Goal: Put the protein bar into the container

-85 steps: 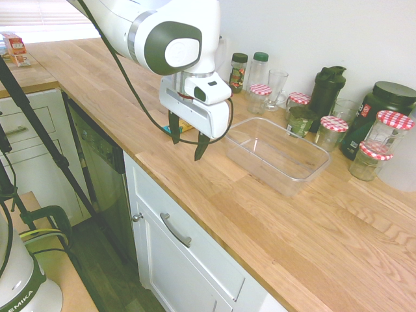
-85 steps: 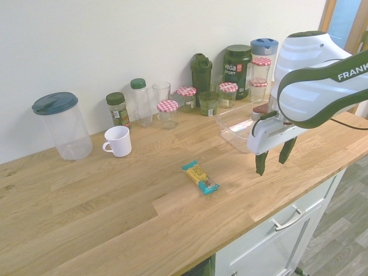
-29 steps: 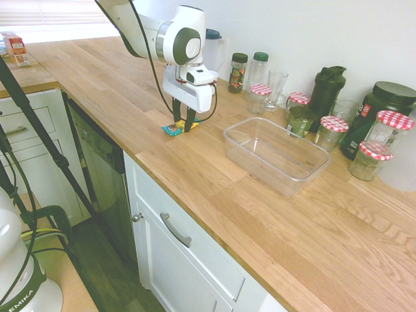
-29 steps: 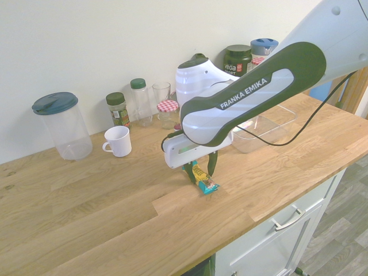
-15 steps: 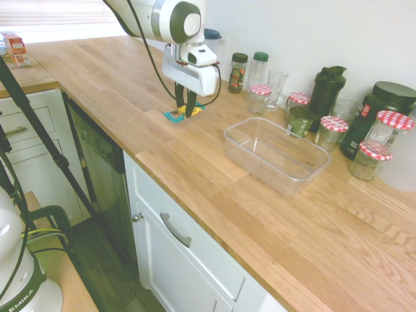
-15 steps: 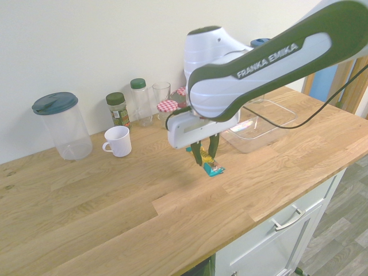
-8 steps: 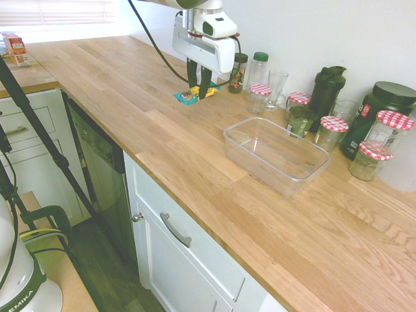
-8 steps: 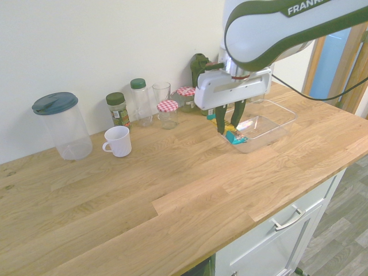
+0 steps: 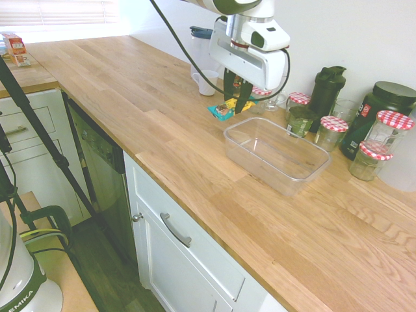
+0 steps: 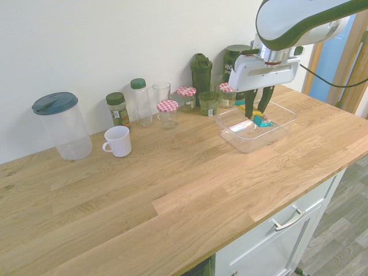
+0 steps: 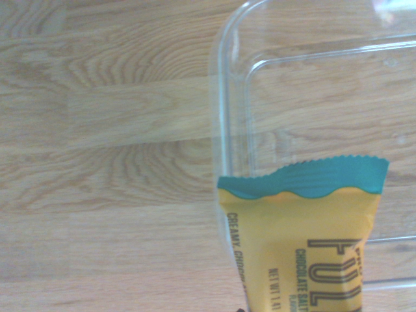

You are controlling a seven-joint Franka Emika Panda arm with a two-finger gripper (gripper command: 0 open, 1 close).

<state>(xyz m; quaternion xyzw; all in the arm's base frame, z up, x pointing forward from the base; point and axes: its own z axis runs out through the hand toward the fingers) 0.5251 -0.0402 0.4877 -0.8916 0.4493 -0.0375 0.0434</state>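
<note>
Yellow protein bar (image 11: 302, 240) w/ teal ends, clamped in jaws above clear container (image 9: 279, 170).

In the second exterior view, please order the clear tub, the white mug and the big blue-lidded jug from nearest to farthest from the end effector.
1. Clear tub, directly below the end effector.
2. White mug, further left on the counter.
3. Blue-lidded jug, far left by the wall.

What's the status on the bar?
Gripper shut on bar, held off the counter. Bar hangs above the tub, not released. Tub empty, nothing in the way.
</note>
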